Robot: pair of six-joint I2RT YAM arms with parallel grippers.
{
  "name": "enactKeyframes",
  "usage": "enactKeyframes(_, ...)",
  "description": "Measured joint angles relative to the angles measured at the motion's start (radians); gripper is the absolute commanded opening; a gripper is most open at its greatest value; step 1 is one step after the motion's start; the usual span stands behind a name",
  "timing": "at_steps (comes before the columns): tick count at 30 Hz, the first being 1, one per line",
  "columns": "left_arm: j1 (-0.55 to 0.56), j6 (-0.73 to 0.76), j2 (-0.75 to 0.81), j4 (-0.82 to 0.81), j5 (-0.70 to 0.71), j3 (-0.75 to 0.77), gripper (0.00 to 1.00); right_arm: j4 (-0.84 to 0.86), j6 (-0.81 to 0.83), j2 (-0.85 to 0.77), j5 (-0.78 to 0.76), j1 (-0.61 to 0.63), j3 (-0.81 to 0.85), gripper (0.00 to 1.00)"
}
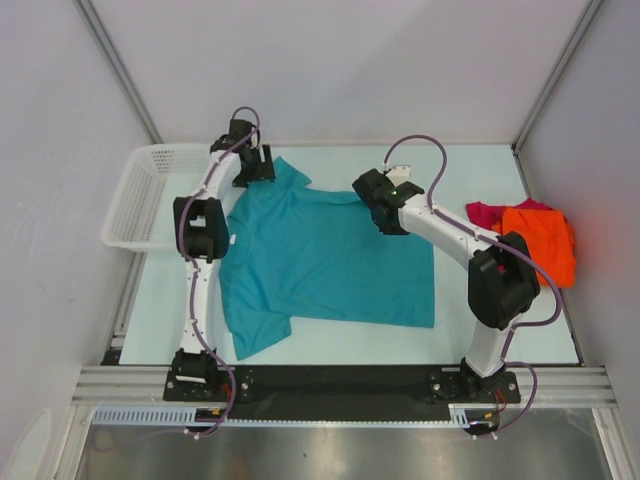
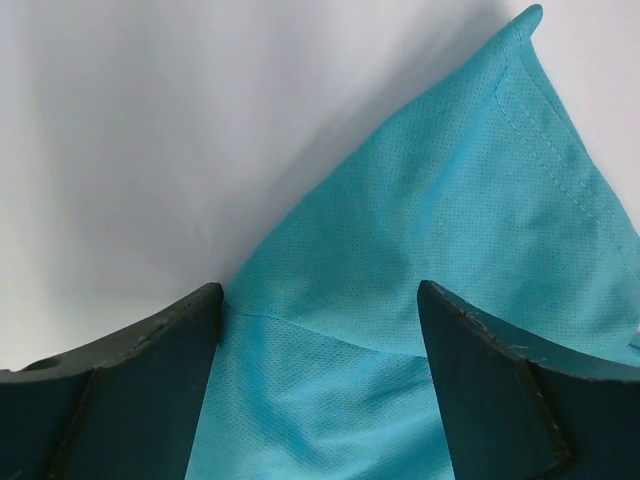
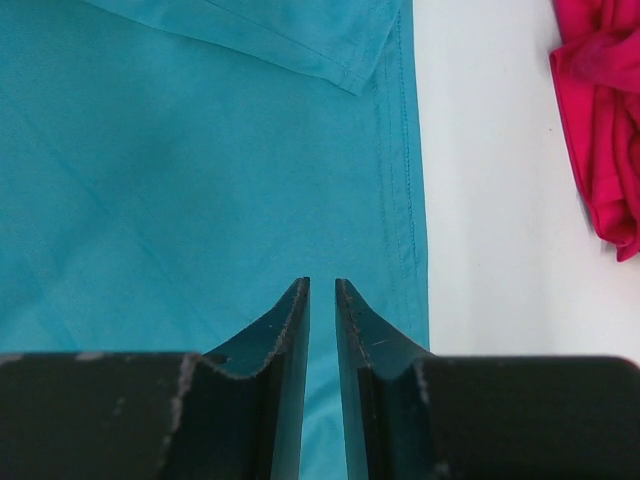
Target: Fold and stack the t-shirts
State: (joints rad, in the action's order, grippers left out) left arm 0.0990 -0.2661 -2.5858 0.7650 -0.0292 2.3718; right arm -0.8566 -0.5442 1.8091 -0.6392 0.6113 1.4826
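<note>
The teal-blue t-shirt (image 1: pixel 325 262) lies spread flat in the middle of the table. My left gripper (image 1: pixel 254 166) is at its far left sleeve. In the left wrist view that gripper (image 2: pixel 320 300) is open wide, with the teal sleeve cloth (image 2: pixel 450 220) lying between and under the jaws. My right gripper (image 1: pixel 374 196) is over the shirt's far right corner. In the right wrist view it (image 3: pixel 322 285) is shut and empty above the teal cloth (image 3: pixel 180 180), close to the stitched edge. The orange t-shirt (image 1: pixel 545 240) and the magenta-red t-shirt (image 1: pixel 488 211) lie crumpled together at the right; the magenta-red one also shows in the right wrist view (image 3: pixel 600 120).
A white mesh basket (image 1: pixel 150 195) stands at the table's left edge, beside the left arm. Grey walls and metal frame posts close in the back and sides. A black rail (image 1: pixel 340 380) carrying the arm bases runs along the near edge.
</note>
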Motion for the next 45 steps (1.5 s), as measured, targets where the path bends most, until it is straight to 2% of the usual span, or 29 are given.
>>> enactKeyframes(3,0.0,-0.01,-0.001,0.0,-0.008,0.0,0.73,-0.002,-0.002,0.0,-0.004,0.003,0.0,0.22)
enactKeyframes(9,0.001,-0.023,-0.001,0.0,-0.01,0.0,0.63,-0.005,-0.003,0.0,-0.009,0.009,0.0,0.22)
enactKeyframes(18,0.006,-0.022,0.002,-0.016,-0.005,-0.019,0.53,0.024,-0.009,0.058,0.01,-0.014,-0.002,0.21)
enactKeyframes(23,0.009,-0.021,0.034,-0.047,0.001,-0.079,0.49,0.039,-0.013,0.119,0.023,-0.044,-0.003,0.22)
enactKeyframes(31,0.027,-0.021,0.094,-0.055,0.029,-0.177,0.44,0.048,-0.013,0.128,0.027,-0.037,-0.003,0.21)
enactKeyframes(37,0.051,-0.022,0.133,-0.061,0.079,-0.216,0.35,0.06,-0.013,0.128,0.026,-0.033,-0.017,0.21)
enactKeyframes(41,0.057,-0.022,0.161,-0.073,0.111,-0.216,0.01,0.062,-0.013,0.128,0.026,-0.033,-0.031,0.21)
enactKeyframes(45,0.058,-0.022,0.174,-0.083,0.14,-0.206,0.0,0.065,-0.013,0.128,0.026,-0.033,-0.036,0.21)
